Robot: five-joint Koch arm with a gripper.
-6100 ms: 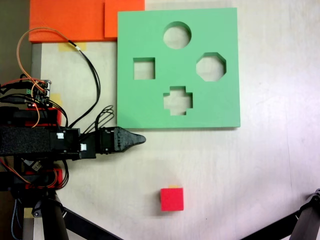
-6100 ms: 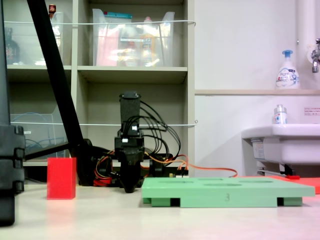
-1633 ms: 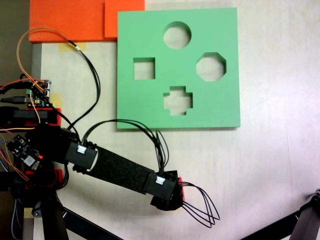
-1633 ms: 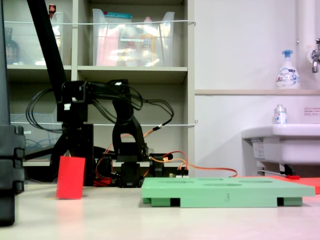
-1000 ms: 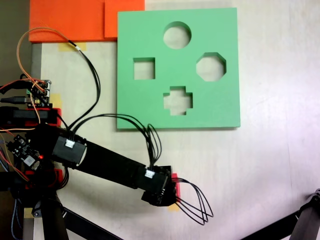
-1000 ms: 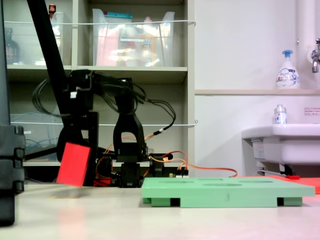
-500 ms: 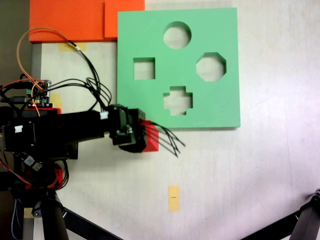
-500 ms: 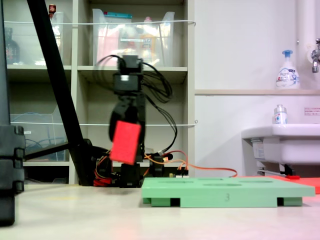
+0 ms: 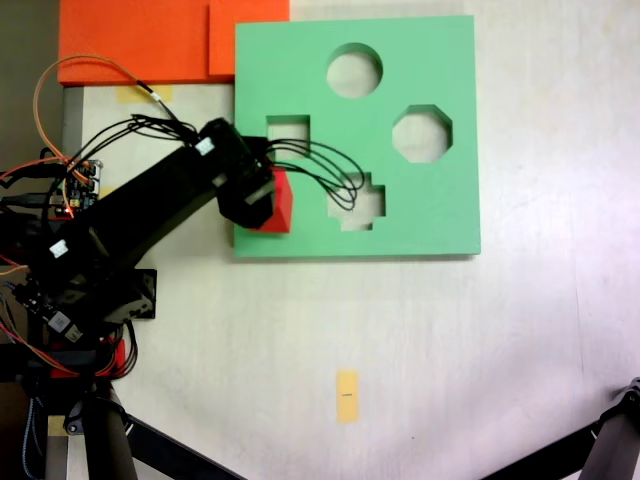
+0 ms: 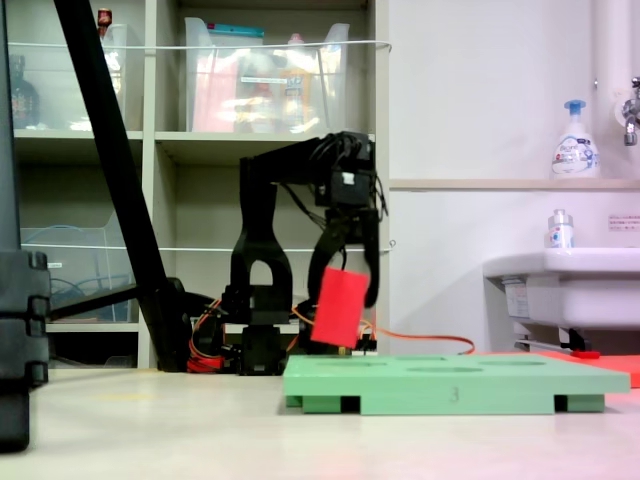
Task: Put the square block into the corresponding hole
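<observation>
The gripper [image 10: 345, 290] is clamping the bright red, plain-faced square block [image 10: 339, 306], holding it tilted in the air above the green foam board's [image 9: 430, 210] left edge, near the square hole [image 9: 290, 124].

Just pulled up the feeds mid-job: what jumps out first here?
The red cube stands out: it hangs tilted in the gripper, off the table, above the near-left part of the green board. From above, the cube sits over the board's left side, just below the square hole and left of the cross-shaped cutout. Bright orange foam sheets lie at the top left.
</observation>
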